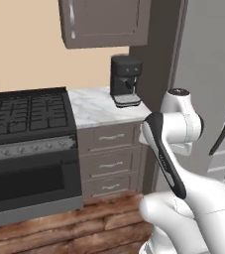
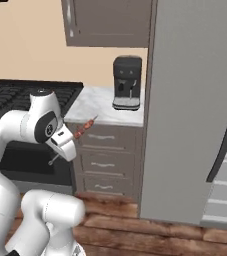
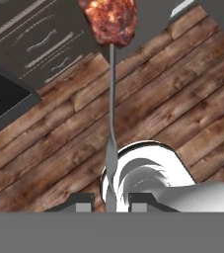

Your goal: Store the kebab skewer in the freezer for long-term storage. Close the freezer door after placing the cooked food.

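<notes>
My gripper point(image 2: 64, 145) is shut on the bare metal stick of the kebab skewer point(image 2: 86, 126) and holds it in the air in front of the counter drawers. The reddish-brown meat chunks point up and right, toward the counter. In the hand view the stick point(image 3: 111, 113) rises from between my fingertips point(image 3: 84, 200) to a meat chunk point(image 3: 111, 20) at the top, above the floor. The freezer point(image 2: 225, 200) stands to the right. The freezer door point(image 2: 195, 100) is swung open, with its dark bar handle point(image 2: 224, 150) in front of pale drawers.
A black coffee machine point(image 2: 127, 82) sits on the marble counter point(image 1: 99, 106) beside the freezer. A dark stove with an oven point(image 1: 25, 129) is to the left, and grey drawers point(image 1: 109, 161) lie between them. The wooden floor point(image 3: 177, 94) runs below. An upper cabinet point(image 1: 106, 20) hangs overhead.
</notes>
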